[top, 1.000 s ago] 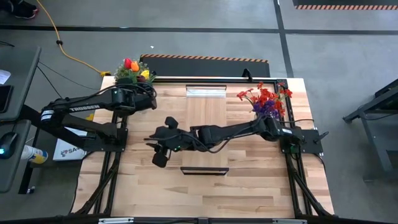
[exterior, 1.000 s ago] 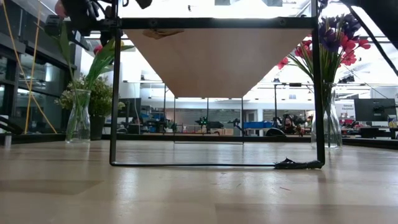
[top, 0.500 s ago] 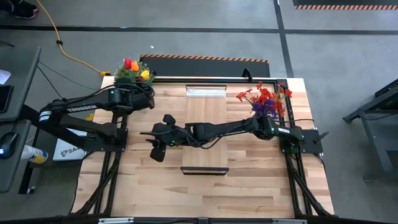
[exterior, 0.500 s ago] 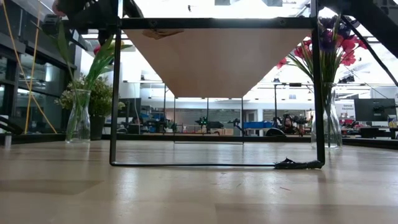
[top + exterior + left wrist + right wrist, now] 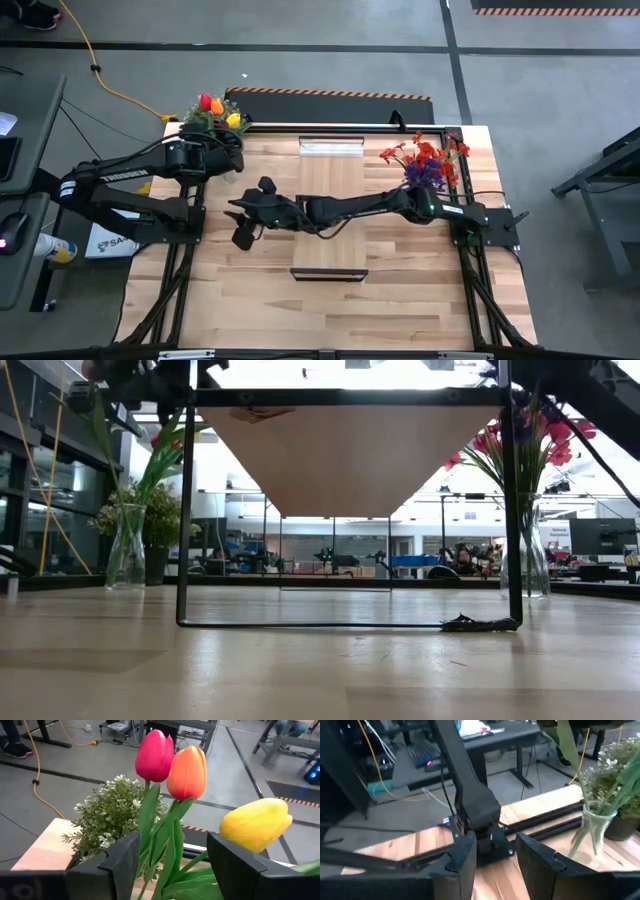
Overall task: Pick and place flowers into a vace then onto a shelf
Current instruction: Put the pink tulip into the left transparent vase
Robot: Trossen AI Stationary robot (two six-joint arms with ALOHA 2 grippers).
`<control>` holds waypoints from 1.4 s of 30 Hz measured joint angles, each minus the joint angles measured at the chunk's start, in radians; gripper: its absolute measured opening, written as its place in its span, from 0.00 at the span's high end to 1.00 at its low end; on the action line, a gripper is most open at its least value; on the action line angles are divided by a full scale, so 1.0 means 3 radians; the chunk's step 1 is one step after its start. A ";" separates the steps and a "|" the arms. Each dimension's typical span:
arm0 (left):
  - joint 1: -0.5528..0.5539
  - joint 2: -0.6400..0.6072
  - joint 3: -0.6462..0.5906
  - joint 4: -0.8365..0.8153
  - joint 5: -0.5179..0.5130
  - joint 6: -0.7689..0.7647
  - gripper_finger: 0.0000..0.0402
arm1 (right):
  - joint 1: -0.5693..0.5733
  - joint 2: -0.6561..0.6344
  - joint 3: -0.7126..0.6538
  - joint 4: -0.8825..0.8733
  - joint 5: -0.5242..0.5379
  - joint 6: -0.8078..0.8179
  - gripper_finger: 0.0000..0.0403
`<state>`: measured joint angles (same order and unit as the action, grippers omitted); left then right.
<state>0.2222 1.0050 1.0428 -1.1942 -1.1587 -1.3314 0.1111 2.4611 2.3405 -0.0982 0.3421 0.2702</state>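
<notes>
The left hand (image 5: 172, 865) sits at the far left corner of the surface (image 5: 400, 290), its fingers (image 5: 120, 862) parted around the green stems of the tulips (image 5: 187, 772). Whether they press the stems I cannot tell; the bunch stands in a clear vase (image 5: 125, 545) beside a bushy potted plant (image 5: 112, 822), probably steadied there for lifting. The right hand (image 5: 243, 220) reaches across the surface toward that corner, jaws partly apart and holding nothing, likely coming to help. A second vase of red and purple flowers (image 5: 428, 160) waits at the far right. The shelf (image 5: 330, 205) in the middle is bare.
</notes>
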 joint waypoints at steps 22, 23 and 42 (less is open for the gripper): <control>0.0000 0.0000 0.0000 0.0063 0.0094 -0.0001 0.35 | -0.0068 0.0093 0.0000 0.0335 0.0303 -0.0065 0.68; 0.0000 -0.0004 0.0000 0.0064 0.0094 -0.0002 0.35 | -0.0071 0.0093 0.0000 0.0266 0.0318 -0.0007 0.68; 0.0001 -0.0050 0.0001 0.0141 0.0057 -0.0027 0.35 | -0.0376 0.0088 0.0000 -0.0332 -0.0027 0.0767 0.68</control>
<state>0.2226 0.9900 1.0431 -1.1518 -1.1417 -1.3396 -0.0017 2.4874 2.3405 -0.1978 0.3341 0.5003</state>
